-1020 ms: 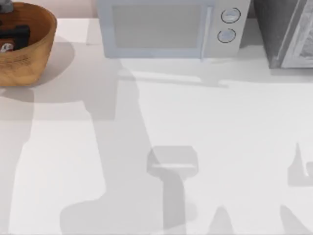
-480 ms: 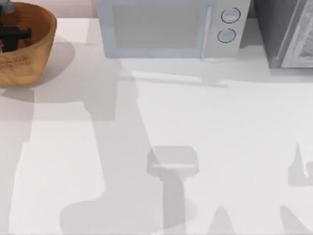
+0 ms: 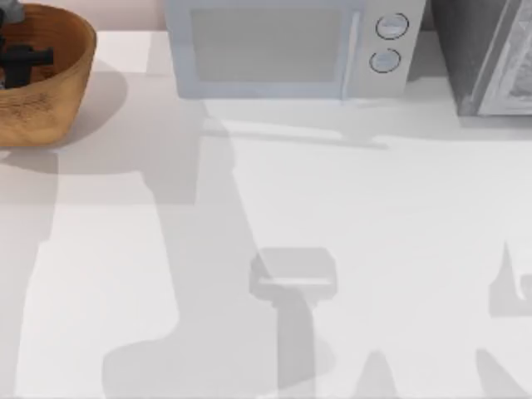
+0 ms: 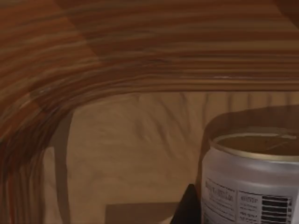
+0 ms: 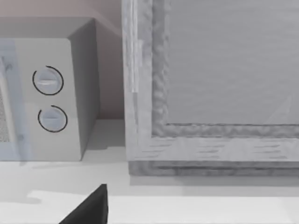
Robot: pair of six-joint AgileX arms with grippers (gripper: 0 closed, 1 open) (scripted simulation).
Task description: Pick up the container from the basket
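Basket (image 3: 50, 91): sits at the far left corner of the table, left of the microwave (image 3: 283, 50).
Left gripper (image 3: 18, 60): dark, down inside the basket; honestly can't tell how wide its fingers are or if it's got anything.
Container (image 4: 252, 182): upright on the basket floor, gold top up, right next to a dark fingertip (image 4: 187, 210) in the left wrist view; from the top view I can't make it out.
Right wrist view: microwave dials and a grey cabinet (image 5: 210, 93), dark finger edge low in frame.
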